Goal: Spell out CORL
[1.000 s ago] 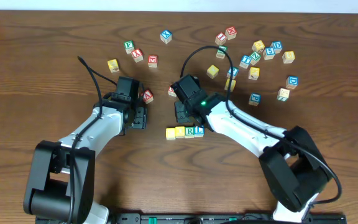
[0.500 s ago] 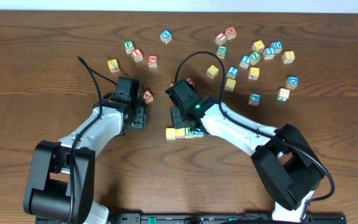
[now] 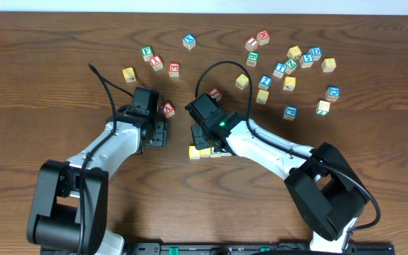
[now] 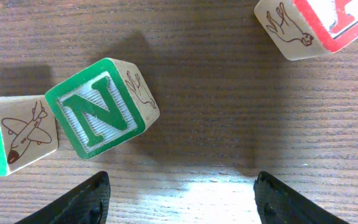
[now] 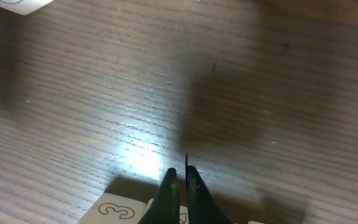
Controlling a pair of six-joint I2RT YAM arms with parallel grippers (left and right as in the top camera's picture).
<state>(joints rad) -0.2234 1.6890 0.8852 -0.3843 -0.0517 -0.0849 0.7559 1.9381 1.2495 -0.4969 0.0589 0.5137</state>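
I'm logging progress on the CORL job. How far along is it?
Done: a row of small wooden letter cubes stands lined up, two yellow faces showing; the rest is hidden under the right arm. In hand: nothing; the right hand is shut, tips down by that row, the left hand open, empty, near a green N cube. Left: probably only straightening, if R and L are there.

A bright white shine sits on the desk just ahead of the right tool. Farther from it the wood looks dim and a little blurry.
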